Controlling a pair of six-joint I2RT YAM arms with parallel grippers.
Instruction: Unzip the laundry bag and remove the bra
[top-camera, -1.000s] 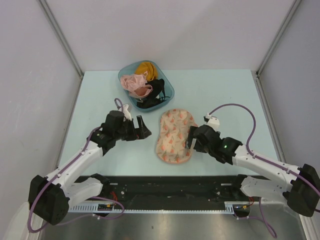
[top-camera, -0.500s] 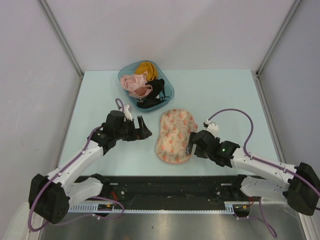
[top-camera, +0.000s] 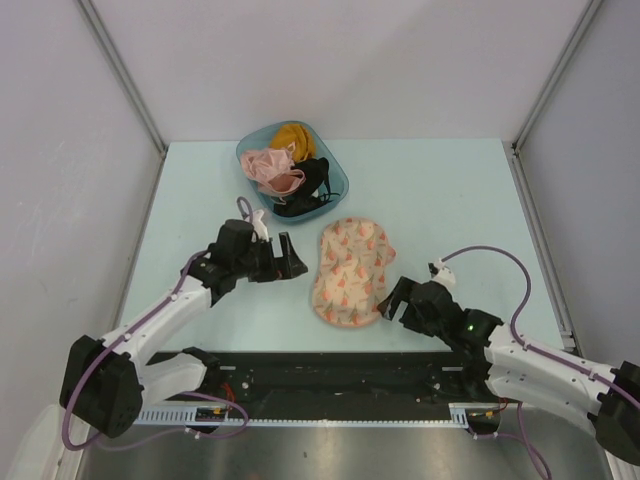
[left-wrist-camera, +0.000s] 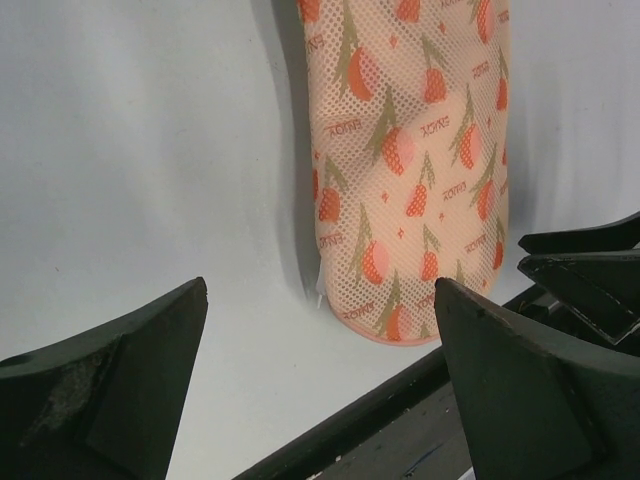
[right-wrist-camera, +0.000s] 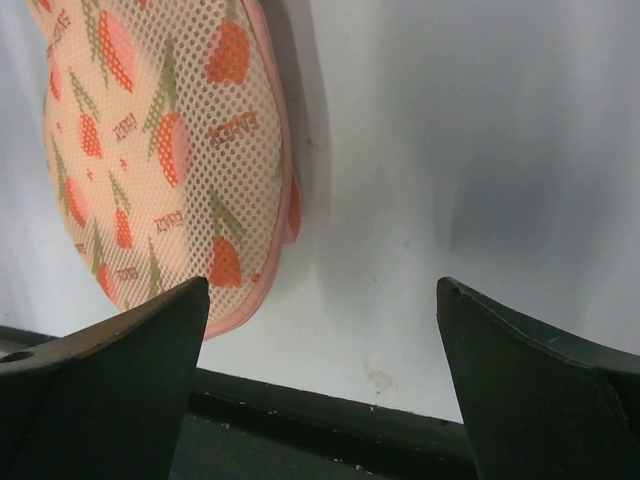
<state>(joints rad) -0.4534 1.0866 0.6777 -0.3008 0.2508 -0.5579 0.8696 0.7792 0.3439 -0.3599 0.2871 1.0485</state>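
The laundry bag (top-camera: 350, 272) lies closed on the table, cream-peach mesh with orange motifs and a pink rim. It also shows in the left wrist view (left-wrist-camera: 410, 170) and the right wrist view (right-wrist-camera: 160, 150). The pale bra is hidden. My left gripper (top-camera: 290, 262) is open and empty, just left of the bag, apart from it; in its wrist view (left-wrist-camera: 320, 290) the bag's near end lies ahead. My right gripper (top-camera: 393, 300) is open and empty at the bag's near right corner; in its wrist view (right-wrist-camera: 322, 285) the bag's pink rim is beside the left finger.
A teal tub (top-camera: 292, 168) with pink, mustard and black garments stands at the back, behind the left gripper. The table's black front edge (right-wrist-camera: 330, 410) runs close under the right gripper. Grey walls stand on both sides.
My right arm has drawn back toward the near edge, its gripper sliding from the bag's right side to its near right corner. The left gripper has barely moved.
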